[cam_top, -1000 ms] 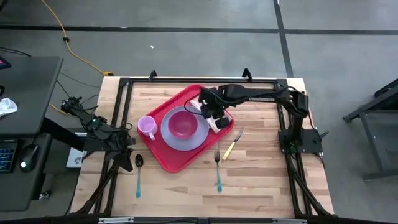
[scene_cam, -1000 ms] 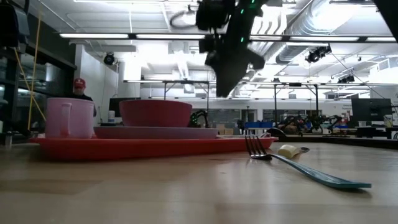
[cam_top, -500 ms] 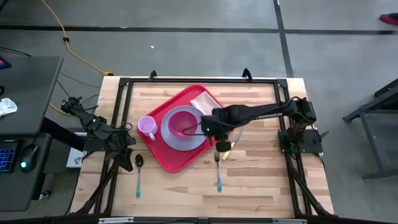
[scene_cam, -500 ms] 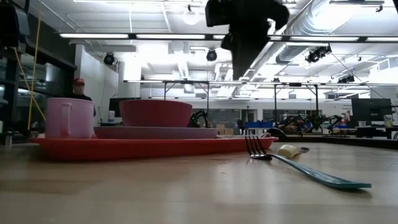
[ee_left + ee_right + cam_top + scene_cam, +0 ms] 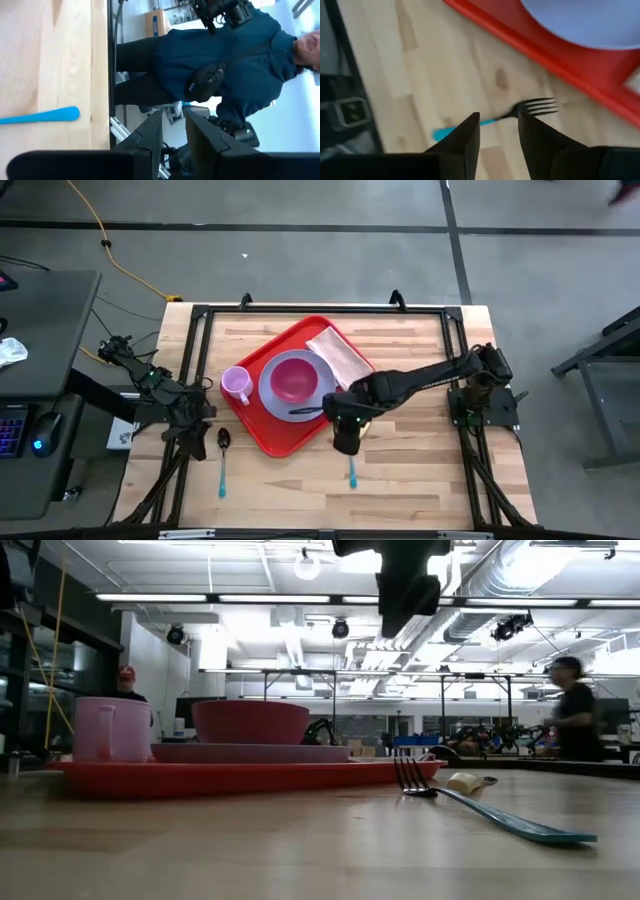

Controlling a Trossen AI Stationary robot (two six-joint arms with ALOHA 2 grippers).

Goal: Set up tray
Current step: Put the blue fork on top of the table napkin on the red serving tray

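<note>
The red tray (image 5: 272, 436) lies at an angle in the middle of the table. On it rest a lavender plate (image 5: 270, 398) with a magenta bowl (image 5: 292, 380), a pink cup (image 5: 237, 384) and a pale napkin (image 5: 338, 358). A fork (image 5: 534, 107) with a blue handle (image 5: 351, 472) lies flat on the wood off the tray's near right edge. My right gripper (image 5: 499, 131) hangs open above the fork, pointing steeply down, clear of it. My left gripper (image 5: 173, 142) waits open at the table's left edge, holding nothing.
A spoon with a blue handle (image 5: 222, 465) lies near the left arm. A cream knife handle (image 5: 464, 781) shows behind the fork. A person (image 5: 573, 720) passes in the room beyond, and another stands beyond the table (image 5: 225, 65). Bare wood lies along the near edge.
My right gripper has swung from above the tray's far right part toward the table's near edge and now hangs over the fork; its wrist has rolled on the way. The napkin it was over now shows whole on the tray. Nothing on the table has moved.
</note>
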